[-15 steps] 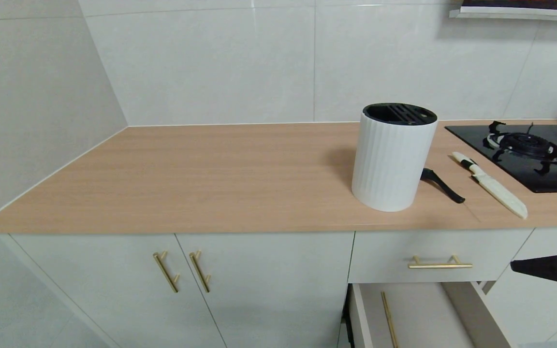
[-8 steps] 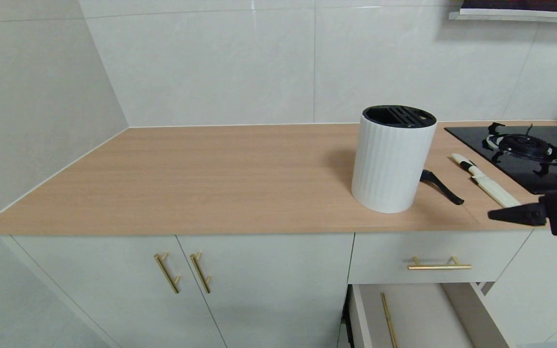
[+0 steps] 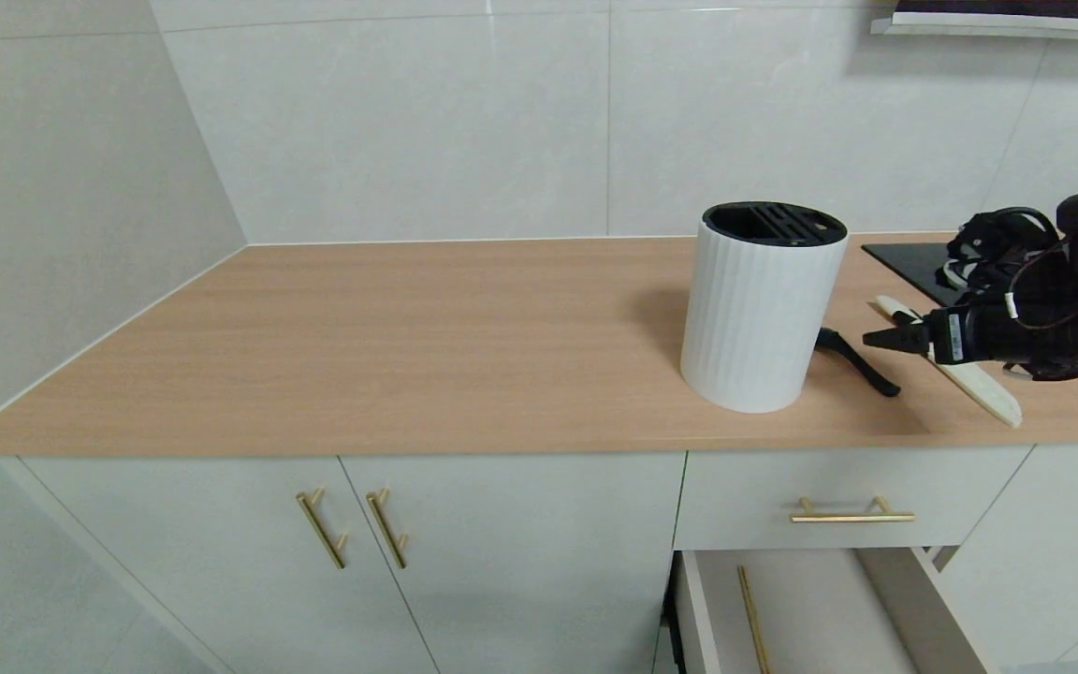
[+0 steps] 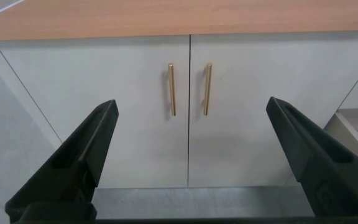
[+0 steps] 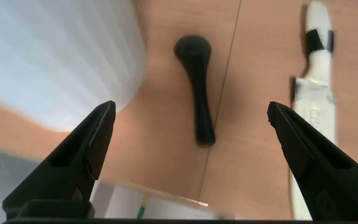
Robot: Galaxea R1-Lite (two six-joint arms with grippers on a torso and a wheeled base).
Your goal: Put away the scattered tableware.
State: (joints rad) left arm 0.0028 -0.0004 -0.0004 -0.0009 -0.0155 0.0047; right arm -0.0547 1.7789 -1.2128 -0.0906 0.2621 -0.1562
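Below your spread right pincer (image 5: pixel 189 112) lay the black handle (image 5: pixel 199 93); you needed to centre on it, clear of the knife (image 5: pixel 316 124).

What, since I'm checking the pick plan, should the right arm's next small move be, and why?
Probably lower the right tool straight down onto the black utensil. The jaws stand open, and in the wrist view the utensil lies between them, flat on the counter, beside the white holder and apart from the white knife.
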